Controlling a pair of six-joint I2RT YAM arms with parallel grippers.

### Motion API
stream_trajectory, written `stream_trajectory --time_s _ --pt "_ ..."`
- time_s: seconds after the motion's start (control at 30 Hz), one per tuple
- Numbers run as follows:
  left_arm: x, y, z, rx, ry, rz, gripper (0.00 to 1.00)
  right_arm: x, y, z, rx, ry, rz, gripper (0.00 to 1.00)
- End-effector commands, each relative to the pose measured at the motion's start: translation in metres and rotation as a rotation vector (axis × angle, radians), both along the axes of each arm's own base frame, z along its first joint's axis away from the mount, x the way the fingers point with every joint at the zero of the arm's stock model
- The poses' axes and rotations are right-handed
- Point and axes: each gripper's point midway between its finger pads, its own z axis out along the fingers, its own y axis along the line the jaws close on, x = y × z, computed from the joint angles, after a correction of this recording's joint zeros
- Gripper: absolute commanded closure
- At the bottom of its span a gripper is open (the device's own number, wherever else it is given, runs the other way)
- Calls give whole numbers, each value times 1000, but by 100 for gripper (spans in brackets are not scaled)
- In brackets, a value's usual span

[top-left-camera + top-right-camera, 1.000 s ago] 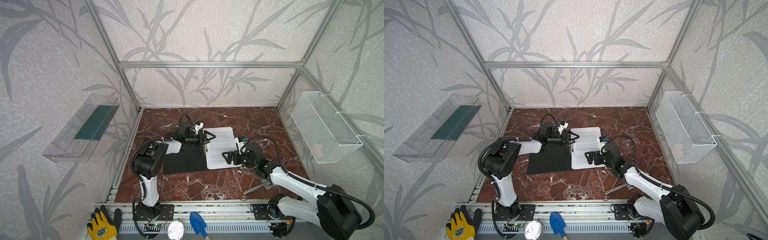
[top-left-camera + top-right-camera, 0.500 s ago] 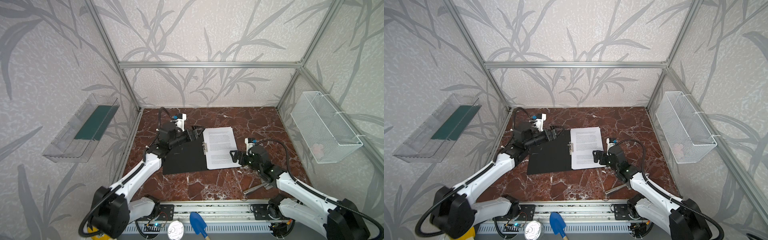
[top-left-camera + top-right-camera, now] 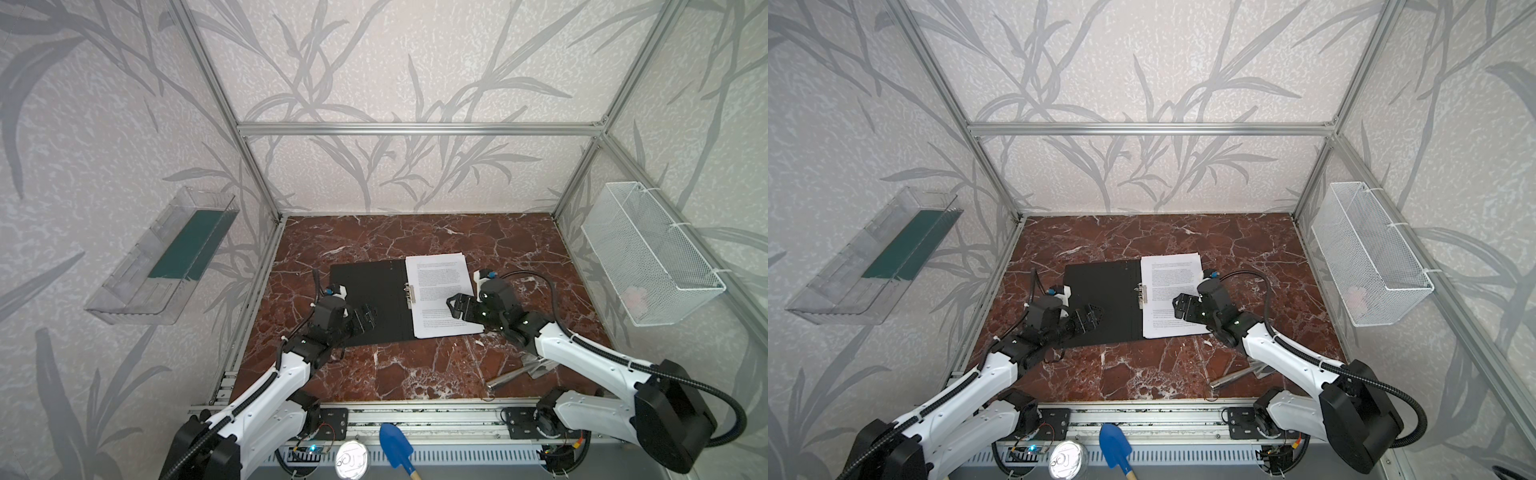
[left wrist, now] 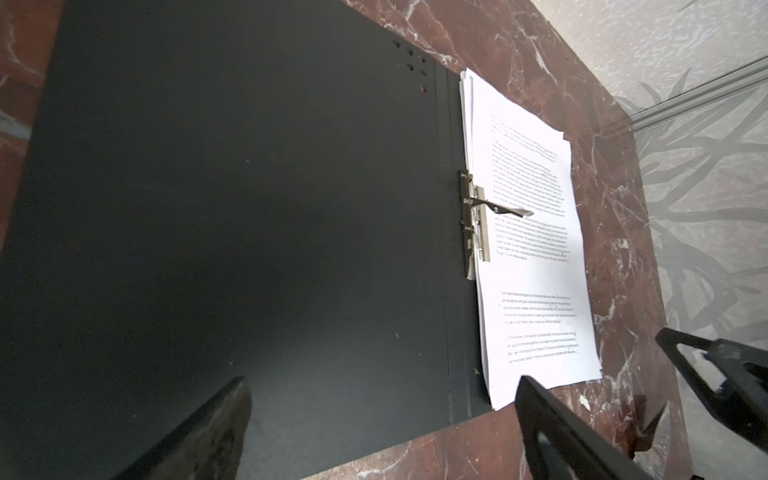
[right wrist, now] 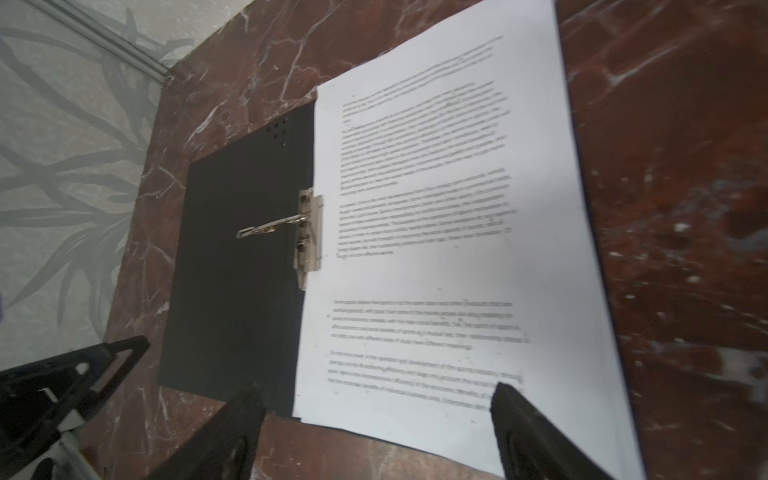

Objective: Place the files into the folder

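The thin black-lined folder (image 3: 370,286) lies open, centre, with white printed paper sheets (image 3: 436,278) on its right half. Both pincers gape empty: left gripper (image 3: 369,313) over its near-left part, right gripper (image 3: 454,308) over the sheets.

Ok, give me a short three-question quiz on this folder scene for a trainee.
1. True or false: the folder lies open, black inside up.
2. In both top views, the files lie: A) left of the folder's metal clip; B) right of the clip, on the folder; C) off the folder altogether.
3. Which end effector hangs above the files?
Key: 1 true; 2 B; 3 the right end effector.
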Motion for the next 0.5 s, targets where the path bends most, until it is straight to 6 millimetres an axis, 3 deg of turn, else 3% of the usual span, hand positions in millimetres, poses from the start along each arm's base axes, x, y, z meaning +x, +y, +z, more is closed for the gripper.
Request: stream_trajectory --time_s 0.0,0.13,0.23,0.4,0.47 --pt "6 10 -9 41 -13 39 1 11 40 25 107 3 -11 17" --pt "3 32 -42 126 107 147 1 24 78 29 174 25 1 23" --pt "0 36 -63 148 185 168 1 34 99 30 202 39 -2 30" --pt "-3 35 -78 172 289 156 1 48 125 25 228 87 3 49" --pt "-3 36 -78 186 301 156 1 54 127 20 220 105 -21 51"
